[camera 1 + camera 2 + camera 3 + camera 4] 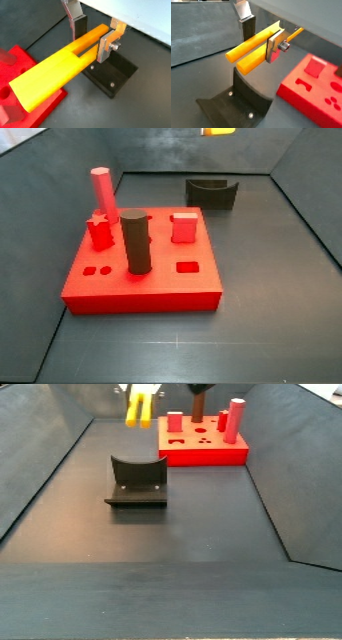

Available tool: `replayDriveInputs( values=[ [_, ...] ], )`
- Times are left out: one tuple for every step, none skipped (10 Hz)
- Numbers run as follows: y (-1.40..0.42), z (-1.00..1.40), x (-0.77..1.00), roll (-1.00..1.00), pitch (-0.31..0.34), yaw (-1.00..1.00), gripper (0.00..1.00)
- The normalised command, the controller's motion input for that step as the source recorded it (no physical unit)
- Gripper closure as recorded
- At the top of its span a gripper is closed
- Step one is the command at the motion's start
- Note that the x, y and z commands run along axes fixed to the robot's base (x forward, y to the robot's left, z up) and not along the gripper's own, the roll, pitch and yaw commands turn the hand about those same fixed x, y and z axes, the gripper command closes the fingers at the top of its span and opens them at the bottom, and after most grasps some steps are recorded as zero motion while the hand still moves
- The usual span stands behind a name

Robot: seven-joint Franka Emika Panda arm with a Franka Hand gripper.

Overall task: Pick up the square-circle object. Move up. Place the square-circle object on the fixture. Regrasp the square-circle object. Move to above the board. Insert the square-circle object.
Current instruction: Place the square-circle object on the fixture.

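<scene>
My gripper (261, 44) is high in the air with its jaws squeezed tight on the yellow piece (254, 49), which lies flat, sticks out long to one side, and hangs above the dark fixture (136, 480).

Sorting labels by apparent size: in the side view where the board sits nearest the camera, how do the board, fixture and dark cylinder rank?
1. The board, by far.
2. Fixture and dark cylinder: alike, and the fixture stands farther back, so unranked.
The gripper holds the square-circle object above the fixture.
</scene>
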Motion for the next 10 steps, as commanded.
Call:
replayDriveInputs(
  values=[
    [0.05, -0.01, 0.15, -1.0, 0.143, 0.0, 1.0],
    [0.05, -0.01, 0.07, -1.0, 0.158, -0.02, 1.0],
    [0.04, -0.01, 0.05, -0.84, 0.131, -0.05, 1.0],
    [0.04, -0.01, 0.06, -0.61, 0.106, -0.09, 1.0],
    [0.04, -0.02, 0.07, -0.44, 0.1, -0.1, 1.0],
    [0.03, -0.01, 0.08, -0.25, 0.088, -0.1, 1.0],
    [0.03, 0.0, 0.07, -0.21, 0.071, -0.1, 1.0],
    [0.13, -1.0, 0.12, -1.0, 0.186, -0.17, 1.0],
    [0.14, -1.0, 0.13, -1.0, 0.175, -0.18, 1.0],
    [0.14, -1.0, 0.15, -1.0, 0.187, -0.21, 1.0]
  ],
)
